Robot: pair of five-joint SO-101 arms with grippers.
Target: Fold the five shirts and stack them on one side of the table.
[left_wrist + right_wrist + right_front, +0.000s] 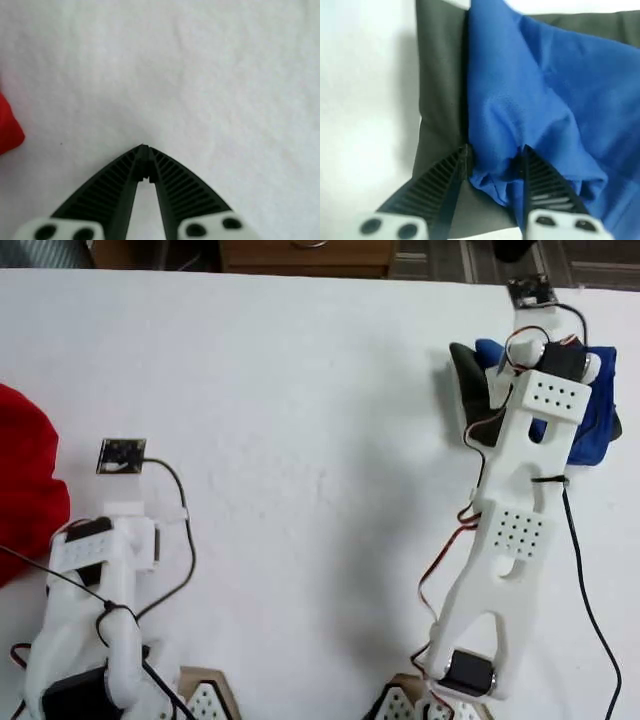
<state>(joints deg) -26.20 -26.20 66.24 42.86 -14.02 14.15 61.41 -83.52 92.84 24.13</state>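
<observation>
A blue shirt (535, 95) lies bunched on top of a folded dark grey shirt (440, 75) at the table's far right (596, 415). My right gripper (495, 154) is down on this pile, its fingers closed around a fold of the blue cloth. In the high view the right arm (510, 530) stretches over the pile and hides part of the grey shirt (470, 375). A red shirt (25, 475) lies crumpled at the table's left edge. My left gripper (144, 150) is shut and holds nothing, resting over bare white table a little to the right of the red shirt (9, 132).
The white table (310, 440) stretches wide between the two arms. Two small black boards on wires are mounted on my grippers, one (122, 455) on the left arm, one (530, 290) on the right. Wooden furniture (305, 254) stands beyond the far edge.
</observation>
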